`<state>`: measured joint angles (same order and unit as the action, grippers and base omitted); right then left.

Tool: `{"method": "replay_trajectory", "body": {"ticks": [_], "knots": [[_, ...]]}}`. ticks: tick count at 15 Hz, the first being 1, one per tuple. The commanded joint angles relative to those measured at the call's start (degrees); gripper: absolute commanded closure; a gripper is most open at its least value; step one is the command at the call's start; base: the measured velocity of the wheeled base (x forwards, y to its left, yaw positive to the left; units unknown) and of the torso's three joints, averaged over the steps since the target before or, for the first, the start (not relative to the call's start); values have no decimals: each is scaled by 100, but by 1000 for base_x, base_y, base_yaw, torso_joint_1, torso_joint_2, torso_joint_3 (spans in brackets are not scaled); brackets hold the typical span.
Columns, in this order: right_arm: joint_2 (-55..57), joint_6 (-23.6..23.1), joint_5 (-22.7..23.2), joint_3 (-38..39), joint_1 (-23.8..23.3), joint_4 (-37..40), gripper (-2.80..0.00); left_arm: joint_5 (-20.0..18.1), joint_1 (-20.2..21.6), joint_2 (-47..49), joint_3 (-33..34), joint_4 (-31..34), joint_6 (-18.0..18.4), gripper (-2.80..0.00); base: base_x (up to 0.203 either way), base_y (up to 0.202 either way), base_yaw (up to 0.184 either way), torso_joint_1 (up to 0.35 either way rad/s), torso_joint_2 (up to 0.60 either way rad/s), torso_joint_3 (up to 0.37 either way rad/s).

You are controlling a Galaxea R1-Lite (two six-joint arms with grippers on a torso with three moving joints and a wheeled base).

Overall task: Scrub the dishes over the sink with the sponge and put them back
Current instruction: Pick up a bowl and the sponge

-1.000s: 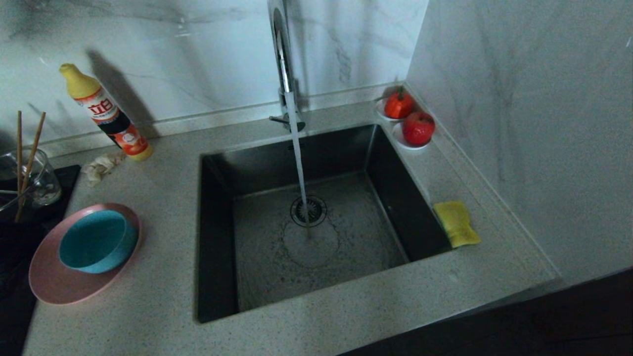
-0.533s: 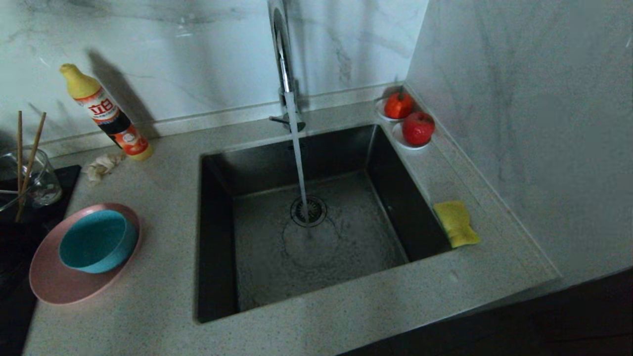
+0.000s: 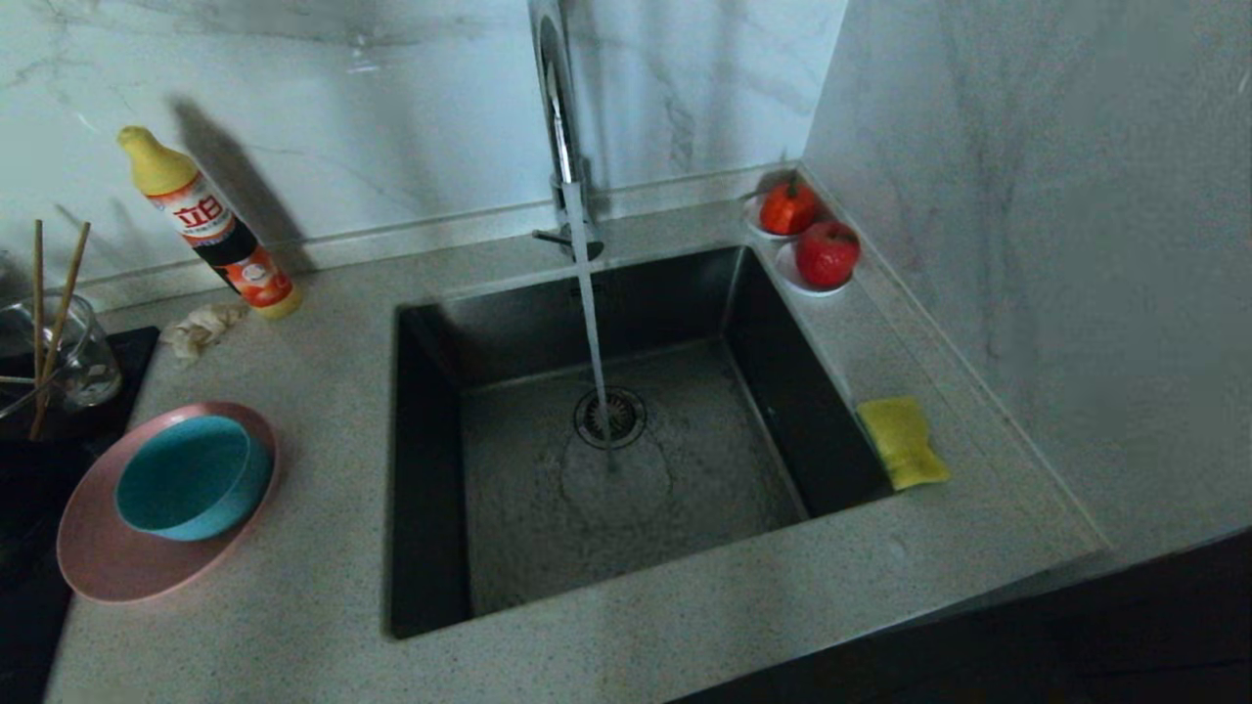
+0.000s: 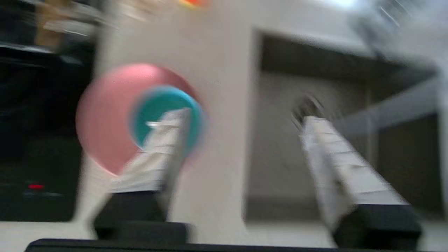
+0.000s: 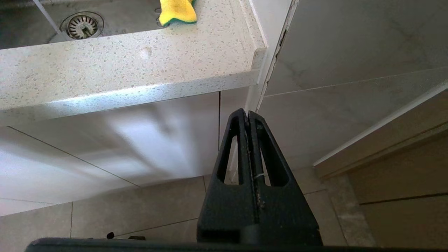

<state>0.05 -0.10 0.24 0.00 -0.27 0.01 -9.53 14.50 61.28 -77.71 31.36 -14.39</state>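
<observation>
The right gripper point(image 5: 248, 115) hangs parked below the counter's front edge, out by the cabinet face and floor tiles, its two black fingers pressed together with nothing between them. The left gripper point(image 4: 241, 120) is in the air over the counter, fingers spread apart and empty; in its blurred wrist view one finger point(image 4: 164, 147) overlaps the bowl, and whether it touches anything cannot be told.

Taking the sink's drain as the centre of a clock face in the head view: at about eight o'clock, nearest the robot, the pink plate point(image 3: 103, 557) lies flat on the speckled countertop point(image 3: 323, 411), and the teal-blue bowl point(image 3: 191, 479) sits upright in it, toward its far side, with nothing visible inside. The steel sink point(image 3: 430, 460) fills the middle; a stream of water point(image 3: 590, 313) falls from the chrome faucet point(image 3: 559, 108) at twelve o'clock onto the drain strainer point(image 3: 610, 418). At three o'clock the yellow sponge point(image 3: 902, 442) rests on the counter, just at the sink's rim.

At nine o'clock, the wooden chopsticks point(image 3: 61, 303) stand leaning in a clear glass cup point(image 3: 83, 357). Farther, near ten o'clock, a crumpled paper wad point(image 3: 201, 328) lies beside a yellow-capped detergent bottle point(image 3: 210, 230). At one o'clock, two white saucers point(image 3: 802, 282) each hold one red fruit point(image 3: 827, 251).
</observation>
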Motion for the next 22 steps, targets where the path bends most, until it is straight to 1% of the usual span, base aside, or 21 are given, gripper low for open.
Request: {"method": "replay_trajectory", "body": {"ticks": [1, 2, 3, 4, 7, 9, 12, 13, 14, 15, 17, 18, 21, 22], "knots": [[4, 1, 2, 0, 0, -1, 0, 13, -508, -1054, 582, 116, 253, 0, 0, 0, 0, 0, 0, 0], [4, 1, 2, 0, 0, -1, 0, 26, -578, -1483, 1011, 138, 513, 0, 0, 0, 0, 0, 0, 0], [4, 1, 2, 0, 0, -1, 0, 33, -625, -1873, 1335, 137, 677, 0, 0, 0, 0, 0, 0, 0], [4, 1, 2, 0, 0, -1, 0, 40, -746, -2389, 1805, 99, 795, 0, 0, 0, 0, 0, 0, 0], [4, 1, 2, 0, 0, -1, 0, 55, -1105, -3943, 3313, -11, 1045, 0, 0, 0, 0, 0, 0, 0], [4, 1, 2, 0, 0, -1, 0, 93, -1319, -4790, 4311, -67, 1171, 0, 0, 0, 0, 0, 0, 0], [4, 1, 2, 0, 0, -1, 0, 170, -1430, -5878, 5501, -261, 1420, 0, 0, 0, 0, 0, 0, 0], [4, 1, 2, 0, 0, -1, 0, 301, -1443, -6098, 5909, -446, 1502, 0, 0, 0, 0, 0, 0, 0], [4, 1, 2, 0, 0, -1, 0, 527, -1452, -6139, 6216, -741, 1517, 0, 0, 0, 0, 0, 0, 0], [4, 1, 2, 0, 0, -1, 0, 669, -1455, -6141, 6515, -987, 1571, 0, 0, 0, 0, 0, 0, 0], [4, 1, 2, 0, 0, -1, 0, 782, -1458, -6142, 7159, -1628, 1694, 0, 0, 0, 0, 0, 0, 0], [4, 1, 2, 0, 0, -1, 0, 859, -1461, -6144, 7312, -2077, 1682, 0, 0, 0, 0, 0, 0, 0], [4, 1, 2, 0, 0, -1, 0, 871, -1459, -6145, 7332, -2077, 1726, 0, 0, 0, 0, 0, 0, 0], [4, 1, 2, 0, 0, -1, 0, 894, -1459, -6141, 7336, -2095, 1643, 0, 0, 0, 0, 0, 0, 0]]}}
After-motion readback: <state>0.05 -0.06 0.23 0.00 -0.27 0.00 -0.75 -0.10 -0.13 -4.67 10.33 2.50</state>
